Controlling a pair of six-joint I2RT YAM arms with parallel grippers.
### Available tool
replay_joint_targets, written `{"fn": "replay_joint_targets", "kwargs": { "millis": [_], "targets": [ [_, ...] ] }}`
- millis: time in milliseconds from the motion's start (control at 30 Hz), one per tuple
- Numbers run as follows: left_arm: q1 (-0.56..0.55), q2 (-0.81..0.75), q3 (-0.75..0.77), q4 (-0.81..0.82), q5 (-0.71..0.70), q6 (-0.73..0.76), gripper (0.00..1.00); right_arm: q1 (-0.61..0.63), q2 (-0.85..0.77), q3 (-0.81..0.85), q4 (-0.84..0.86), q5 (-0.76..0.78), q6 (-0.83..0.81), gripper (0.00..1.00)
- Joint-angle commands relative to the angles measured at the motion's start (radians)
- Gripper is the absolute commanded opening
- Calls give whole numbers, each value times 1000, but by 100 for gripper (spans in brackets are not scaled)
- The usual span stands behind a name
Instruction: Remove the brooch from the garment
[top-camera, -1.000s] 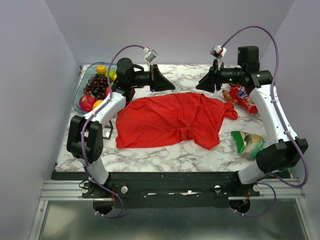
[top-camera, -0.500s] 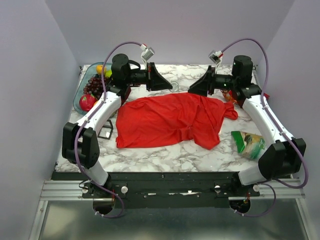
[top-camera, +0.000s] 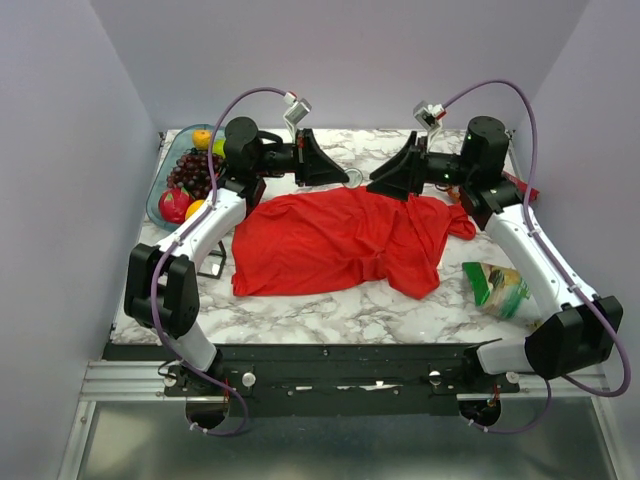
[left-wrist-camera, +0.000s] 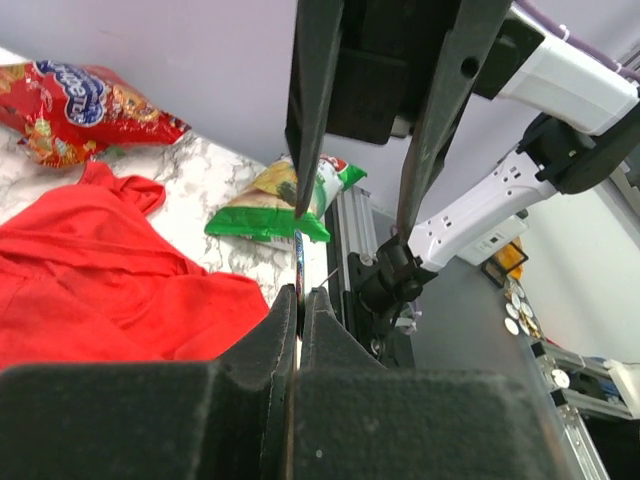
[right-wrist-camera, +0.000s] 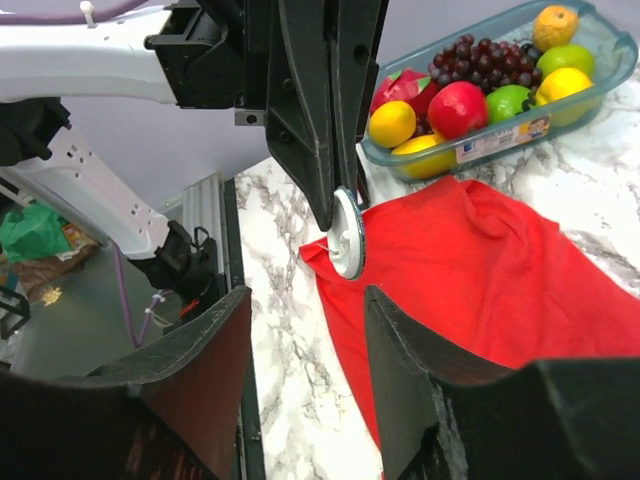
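Observation:
The garment, a red T-shirt (top-camera: 340, 240), lies spread on the marble table; it also shows in the left wrist view (left-wrist-camera: 100, 290) and the right wrist view (right-wrist-camera: 480, 270). My left gripper (top-camera: 343, 174) is shut on the brooch (right-wrist-camera: 347, 232), a small white round disc held above the table just past the shirt's far edge. In the left wrist view the brooch (left-wrist-camera: 298, 265) shows edge-on between the shut fingers (left-wrist-camera: 300, 300). My right gripper (top-camera: 374, 184) faces it with jaws open (right-wrist-camera: 308, 300), the brooch just ahead of the gap and not touched.
A clear tray of fruit (top-camera: 160, 185) stands at the back left, also in the right wrist view (right-wrist-camera: 600, 80). A red snack bag (left-wrist-camera: 80, 100) lies at the back right, a green snack bag (top-camera: 497, 285) at the right. A black square frame (top-camera: 212, 262) lies left of the shirt.
My right gripper has moved left across the back of the table, close up to the left gripper. The left gripper has kept the brooch and barely moved.

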Motion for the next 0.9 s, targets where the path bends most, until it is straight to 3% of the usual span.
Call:
{"fn": "replay_joint_targets", "kwargs": {
  "millis": [0,367,500,867],
  "targets": [
    [-6,-19,5,147,-35,-66,0,17,2,-9,28,67,26,58],
    [-7,13,26,193,-27,-91,0,17,61,55,26,142,21,63],
    [-6,13,26,191,-27,-89,0,27,86,63,95,58,56,66],
    [-4,28,43,179,-26,-83,0,83,97,55,102,20,20,60]
  ]
}}
